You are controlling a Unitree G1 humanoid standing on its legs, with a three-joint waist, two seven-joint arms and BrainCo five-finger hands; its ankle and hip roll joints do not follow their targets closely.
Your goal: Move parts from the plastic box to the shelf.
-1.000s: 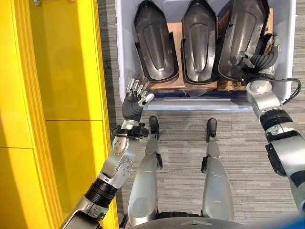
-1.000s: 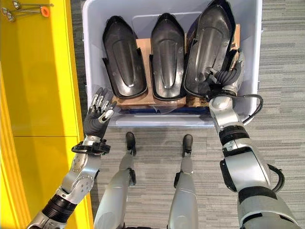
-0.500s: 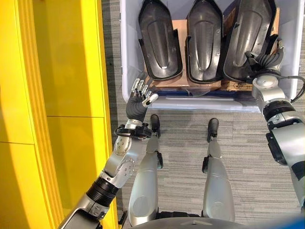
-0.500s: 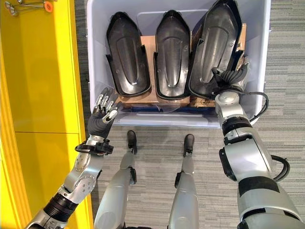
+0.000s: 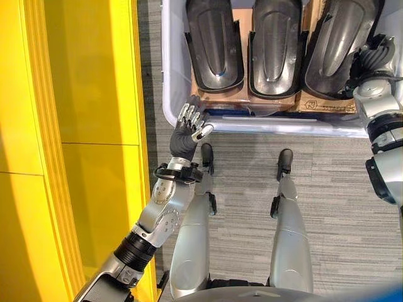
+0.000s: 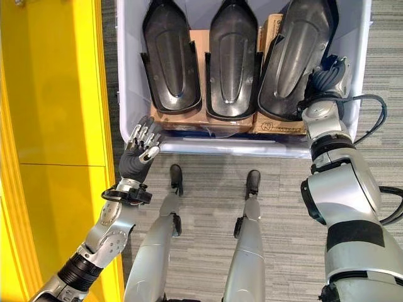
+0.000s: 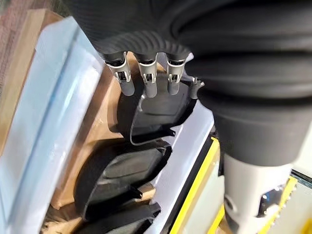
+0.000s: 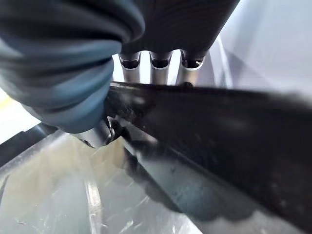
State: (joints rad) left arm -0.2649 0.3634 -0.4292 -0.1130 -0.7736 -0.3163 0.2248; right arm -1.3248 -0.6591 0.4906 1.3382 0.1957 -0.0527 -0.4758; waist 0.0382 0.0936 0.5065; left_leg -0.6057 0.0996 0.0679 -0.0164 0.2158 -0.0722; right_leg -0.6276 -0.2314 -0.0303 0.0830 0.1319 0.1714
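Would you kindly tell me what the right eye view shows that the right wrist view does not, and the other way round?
The right eye view offers the wider layout: the yellow shelf, the open left hand by the plastic box and its near corner, and two other black parts on cardboard. The right wrist view offers the close grip: fingers over the rightmost part at its rim, thumb on the other face. Shared: the right hand pinching that part inside the box.

Silver-grey jointed arms end in dark ribbed wrist covers; each robot hand (image 5: 191, 124) (image 6: 327, 75) has silver fingers with dark tips.
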